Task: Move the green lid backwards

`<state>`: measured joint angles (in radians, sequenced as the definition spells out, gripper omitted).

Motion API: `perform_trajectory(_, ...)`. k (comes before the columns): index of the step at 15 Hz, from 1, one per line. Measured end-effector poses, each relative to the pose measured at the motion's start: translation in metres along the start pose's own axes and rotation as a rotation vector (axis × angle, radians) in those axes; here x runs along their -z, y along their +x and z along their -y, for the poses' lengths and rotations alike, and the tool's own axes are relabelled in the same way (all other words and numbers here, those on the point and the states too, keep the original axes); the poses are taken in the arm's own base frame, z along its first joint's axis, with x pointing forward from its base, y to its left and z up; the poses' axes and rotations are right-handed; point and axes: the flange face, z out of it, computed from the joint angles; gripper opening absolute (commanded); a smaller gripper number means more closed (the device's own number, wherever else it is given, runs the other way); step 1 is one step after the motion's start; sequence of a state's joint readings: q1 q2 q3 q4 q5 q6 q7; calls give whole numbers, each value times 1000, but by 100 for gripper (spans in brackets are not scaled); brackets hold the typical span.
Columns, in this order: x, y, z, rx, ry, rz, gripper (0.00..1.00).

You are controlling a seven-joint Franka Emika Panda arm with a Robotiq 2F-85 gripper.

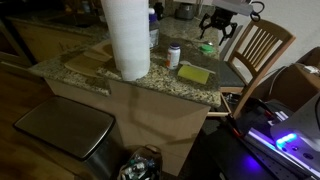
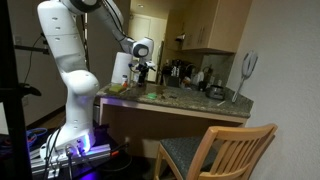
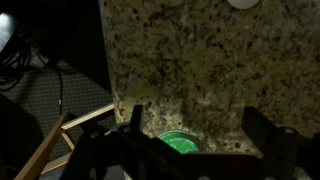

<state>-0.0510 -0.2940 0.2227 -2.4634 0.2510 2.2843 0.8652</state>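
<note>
We note small flat bright green plastic lid [image 3: 176, 143] on speckled granite tabletop [image 3: 190, 60], close to its edge, near wooden chair [image 1: 262, 48]. Jaws wide apart, above lid, one each side; not touching it. Yellow rectangular block [image 1: 194, 73] and white can [image 1: 174, 54] nearby.

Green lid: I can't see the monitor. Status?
Gripper open, over the lid. Green lid flat on the counter near its edge, not gripped. Yellow sponge and white can stand clear of it.
</note>
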Motion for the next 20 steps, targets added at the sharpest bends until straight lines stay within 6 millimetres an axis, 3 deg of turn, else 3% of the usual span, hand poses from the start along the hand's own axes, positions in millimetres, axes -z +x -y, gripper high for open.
perform_trajectory(3, 10, -1, 0, 2, 17, -11, 100)
perform_trajectory(12, 2, 19, 6, -261, 164, -137, 100)
perform_trajectory(20, -1, 16, 5, -350, 129, -168, 100)
